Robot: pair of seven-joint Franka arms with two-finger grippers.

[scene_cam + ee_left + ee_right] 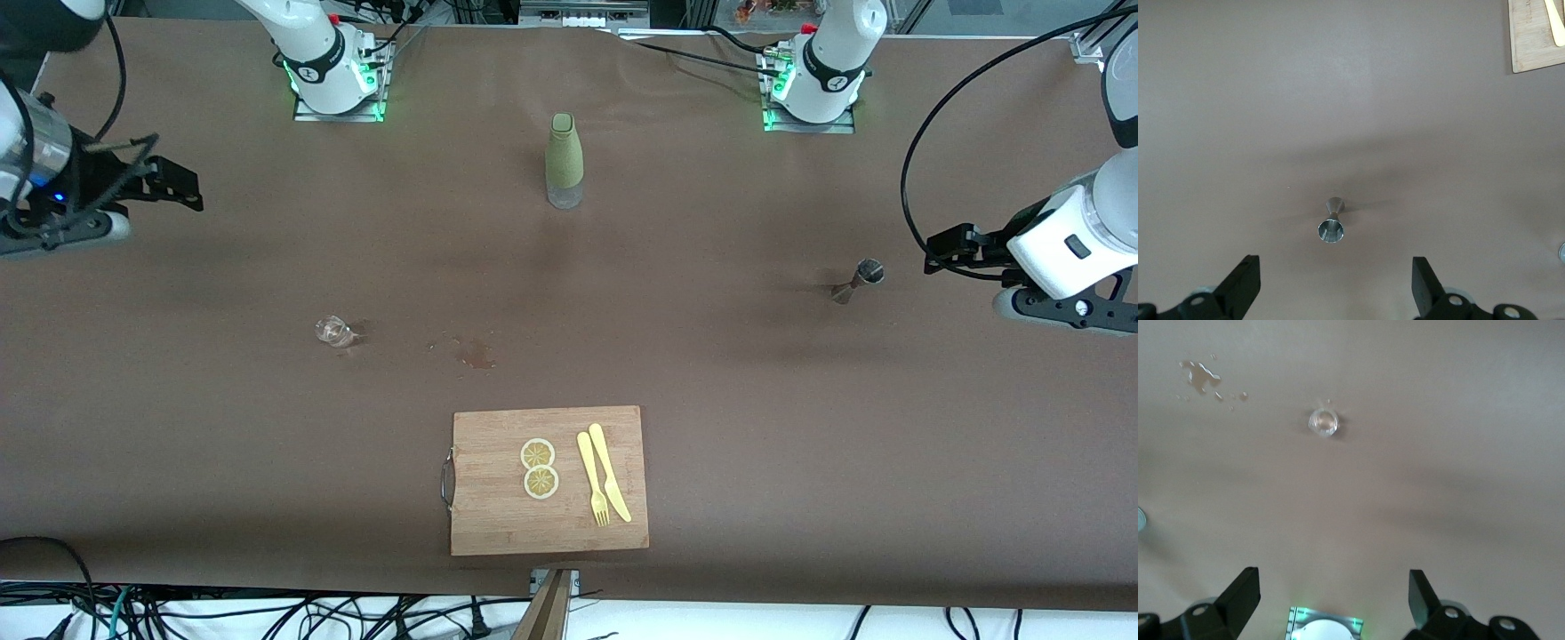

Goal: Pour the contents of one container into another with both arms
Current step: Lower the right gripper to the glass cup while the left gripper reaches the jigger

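Note:
A small metal jigger stands on the brown table toward the left arm's end, and in the left wrist view the jigger shows its open mouth. My left gripper hangs open over the table just beside it, and nothing sits between the left gripper fingers. A small clear glass stands toward the right arm's end; it is also the small clear glass in the right wrist view. My right gripper is open and empty over the table's end, and the right gripper is well apart from the glass.
A green-sleeved bottle stands upright mid-table, near the bases. A wet spill lies beside the glass. Nearest the front camera lies a wooden cutting board with two lemon slices, a yellow knife and a fork.

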